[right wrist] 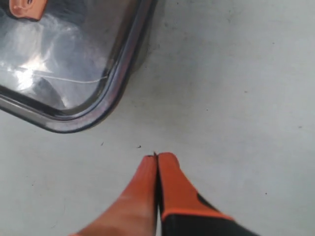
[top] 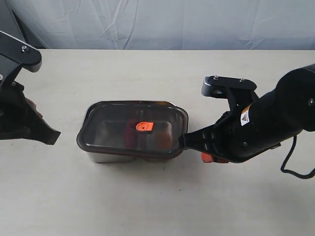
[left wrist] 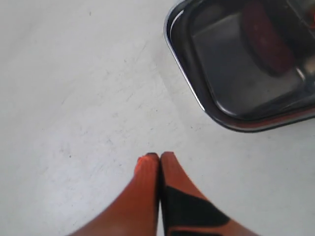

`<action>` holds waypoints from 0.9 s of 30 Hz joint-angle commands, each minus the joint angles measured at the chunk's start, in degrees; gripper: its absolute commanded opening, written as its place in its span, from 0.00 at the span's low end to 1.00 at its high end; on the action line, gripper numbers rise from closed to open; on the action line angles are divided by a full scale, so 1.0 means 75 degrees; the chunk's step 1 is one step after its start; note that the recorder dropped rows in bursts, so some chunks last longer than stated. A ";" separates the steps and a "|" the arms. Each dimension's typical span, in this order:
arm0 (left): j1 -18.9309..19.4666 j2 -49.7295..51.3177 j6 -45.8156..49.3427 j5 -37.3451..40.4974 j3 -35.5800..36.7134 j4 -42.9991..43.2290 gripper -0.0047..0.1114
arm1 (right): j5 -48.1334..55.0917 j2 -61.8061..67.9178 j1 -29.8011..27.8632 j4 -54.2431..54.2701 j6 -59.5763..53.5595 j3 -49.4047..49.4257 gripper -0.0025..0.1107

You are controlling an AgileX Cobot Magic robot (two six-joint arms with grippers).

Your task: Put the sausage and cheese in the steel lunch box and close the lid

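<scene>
Exterior view: the lid (top: 118, 123) lies on the steel lunch box (top: 104, 158) over the sausage (top: 131, 128), so the right gripper (right wrist: 156, 160) and left gripper (left wrist: 159, 158), jaws pressed together and empty beside the box, should press its corners down evenly.

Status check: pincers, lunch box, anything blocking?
Both shut, empty: left pincer, right pincer beside the steel lunch box. The lid sits on it; sausage shows through, cheese not made out. No obstruction seen.

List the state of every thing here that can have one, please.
lid: lying on the steel lunch box, covering it.
steel lunch box: upright, covered.
sausage: inside the box, under the lid.
left end effector: shut, empty.
right end effector: shut, empty.
</scene>
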 commanded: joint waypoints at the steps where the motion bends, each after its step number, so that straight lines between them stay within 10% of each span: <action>1: 0.0536 0.0377 0.0280 0.0018 -0.0061 -0.0388 0.04 | -0.0117 0.0093 -0.0031 0.0005 -0.0060 -0.0020 0.02; 27: 0.0977 0.0388 0.0642 -0.0085 -0.0061 -0.0719 0.04 | 0.0771 0.2477 -0.0031 0.0050 -0.0058 -0.2030 0.02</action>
